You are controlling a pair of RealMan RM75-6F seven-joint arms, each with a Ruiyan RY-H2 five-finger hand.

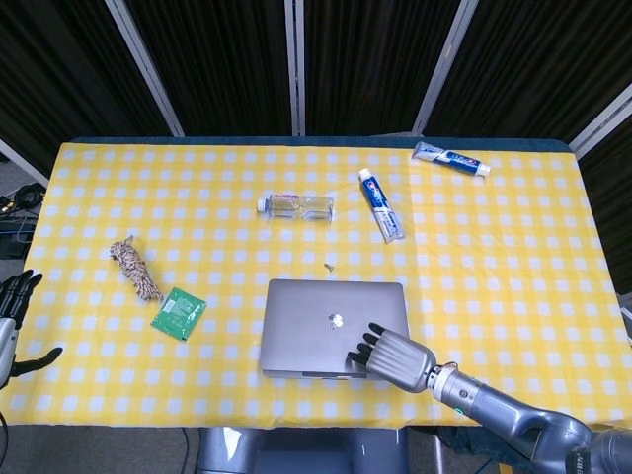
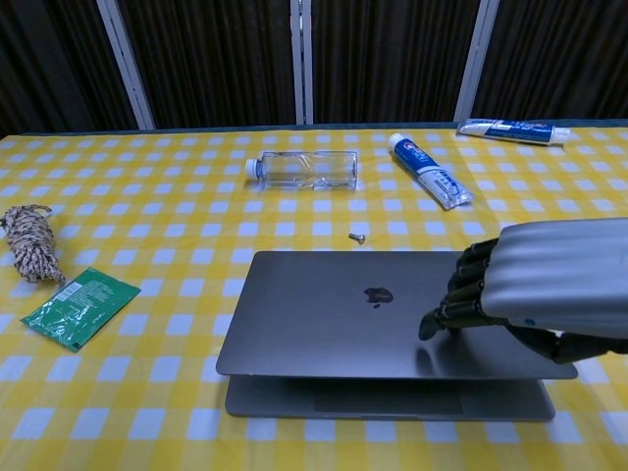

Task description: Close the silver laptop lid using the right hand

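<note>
The silver laptop [image 1: 331,311] [image 2: 353,304] lies near the table's front edge with its lid almost flat; the chest view still shows a thin gap above the base along the front. My right hand [image 1: 393,355] [image 2: 520,289] presses on the lid's front right part, fingers spread over it and holding nothing. My left hand [image 1: 14,314] hangs beside the table's left edge, fingers apart and empty.
A clear bottle [image 1: 296,206] [image 2: 302,168], two toothpaste tubes [image 1: 380,204] [image 1: 451,158], and a small screw [image 1: 330,266] lie behind the laptop. A rope bundle [image 1: 135,268] [image 2: 26,241] and a green packet [image 1: 179,312] [image 2: 78,305] lie to its left.
</note>
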